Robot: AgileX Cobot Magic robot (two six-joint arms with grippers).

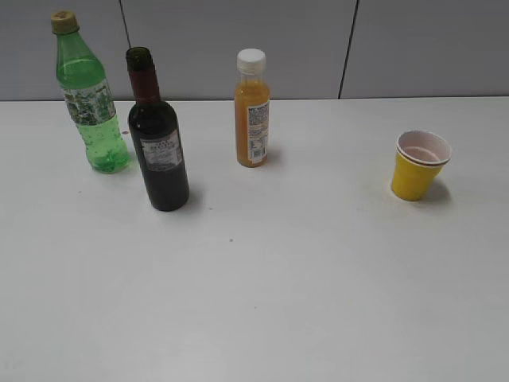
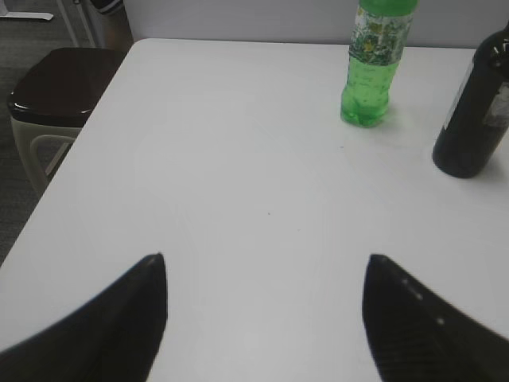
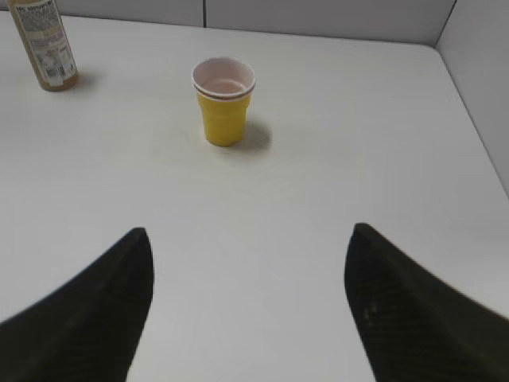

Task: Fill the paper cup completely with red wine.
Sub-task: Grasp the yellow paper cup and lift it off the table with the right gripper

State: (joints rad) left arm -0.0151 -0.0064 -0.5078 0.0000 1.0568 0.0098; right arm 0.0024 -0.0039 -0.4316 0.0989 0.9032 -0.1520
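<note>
The yellow paper cup (image 1: 417, 167) stands upright at the right of the white table, its whitish-pink inside empty; it also shows in the right wrist view (image 3: 223, 102). The dark wine bottle (image 1: 157, 139) with maroon neck foil and grey label stands open at the left, and shows at the right edge of the left wrist view (image 2: 475, 119). My left gripper (image 2: 265, 259) is open and empty over bare table, short of the bottle. My right gripper (image 3: 248, 231) is open and empty, short of the cup. Neither arm shows in the exterior view.
A green plastic bottle (image 1: 89, 95) stands behind and left of the wine bottle, also in the left wrist view (image 2: 372, 64). An orange juice bottle (image 1: 252, 110) stands mid-table, also in the right wrist view (image 3: 44, 44). A dark-seated stool (image 2: 52, 103) sits beyond the table's left edge.
</note>
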